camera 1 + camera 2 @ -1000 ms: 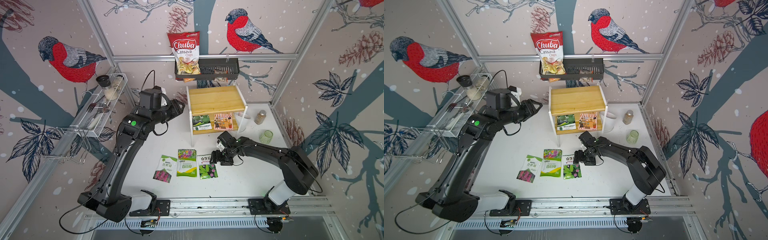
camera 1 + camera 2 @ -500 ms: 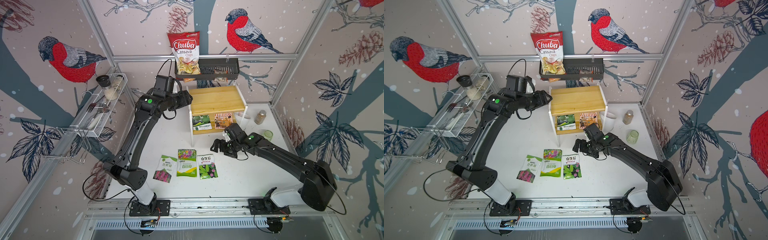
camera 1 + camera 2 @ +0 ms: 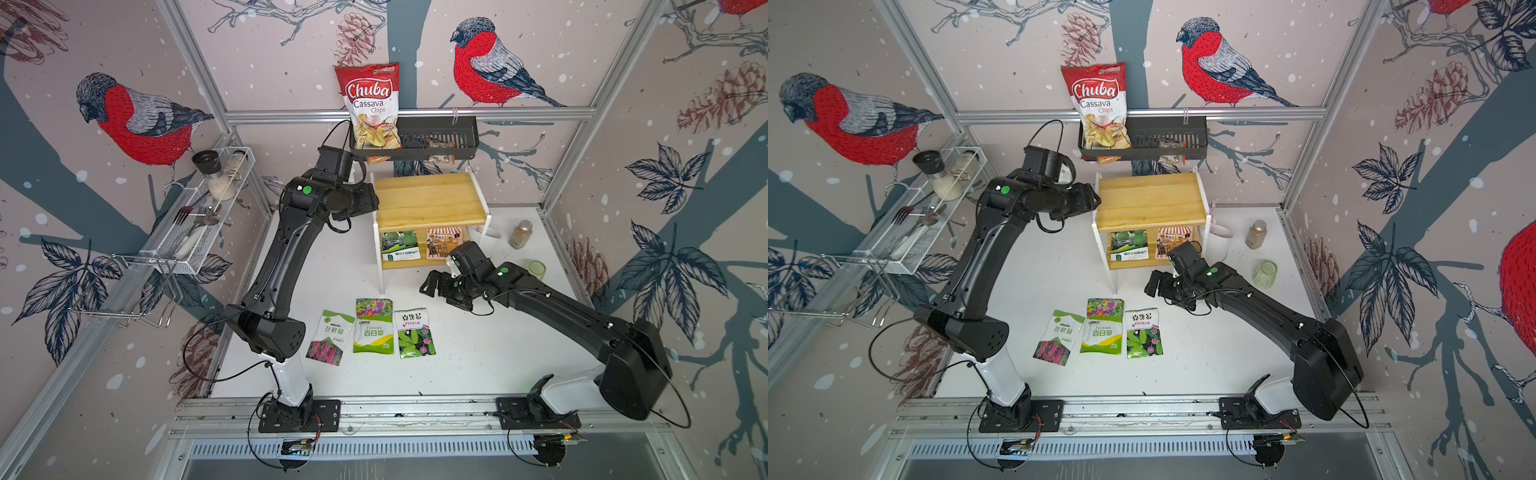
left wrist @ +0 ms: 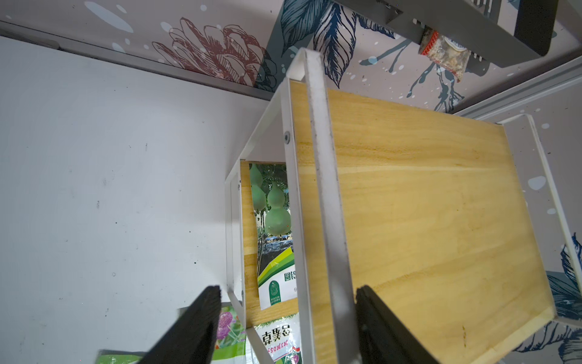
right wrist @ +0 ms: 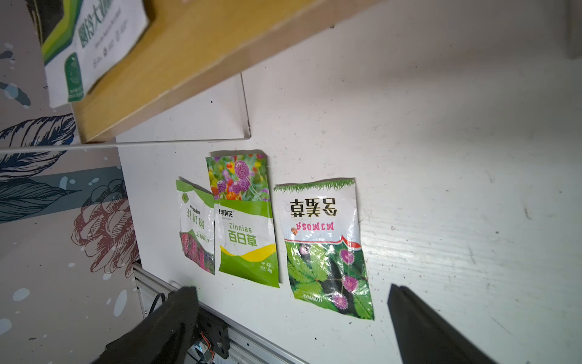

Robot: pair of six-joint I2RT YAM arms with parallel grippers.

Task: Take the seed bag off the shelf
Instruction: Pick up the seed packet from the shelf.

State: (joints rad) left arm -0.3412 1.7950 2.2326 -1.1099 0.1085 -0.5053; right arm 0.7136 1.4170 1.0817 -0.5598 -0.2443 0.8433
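The shelf stands at the back of the table. On its lower board lie a green gourd seed bag and an orange seed bag. My left gripper is at the shelf's left upper edge, open, its fingers astride the white side rail. My right gripper hovers open and empty in front of the shelf, above the table. Three seed bags lie flat on the table: magenta, zinnia, mimosa.
A black wall basket with a red chips bag hangs just above the shelf. A white wire rack is on the left wall. A white cup, a spice jar and a green glass jar stand right of the shelf.
My left arm has swung right, bringing its gripper from left of the shelf to the shelf's upper left edge. My right gripper has drawn back from the mimosa bag toward the shelf.
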